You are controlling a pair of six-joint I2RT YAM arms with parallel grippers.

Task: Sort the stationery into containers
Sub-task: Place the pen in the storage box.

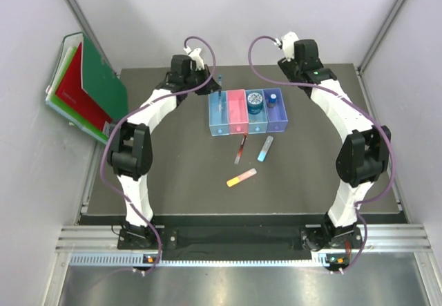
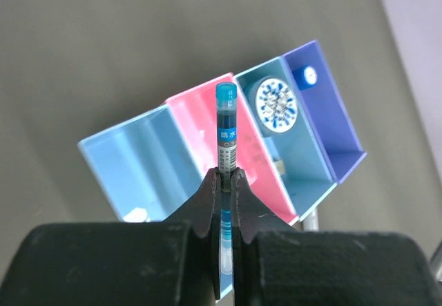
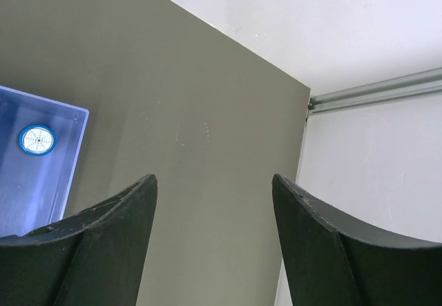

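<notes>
My left gripper (image 2: 226,175) is shut on a blue pen (image 2: 226,130), which sticks out above the containers (image 1: 247,111), over the edge between the light-blue bin (image 2: 138,161) and the pink bin (image 2: 197,123). A round blue tin (image 2: 276,106) lies in the blue bin. In the violet bin (image 3: 41,182) stands a blue bottle (image 3: 36,139). My right gripper (image 3: 214,182) is open and holds nothing, raised over the table's far right corner. Loose on the mat are a red-black pen (image 1: 240,149), a light-blue stick (image 1: 265,148) and a yellow-pink stick (image 1: 242,177).
Green and red folders (image 1: 90,85) lean against the left wall beside the mat. White walls and metal frame rails (image 3: 376,88) close in the far right corner.
</notes>
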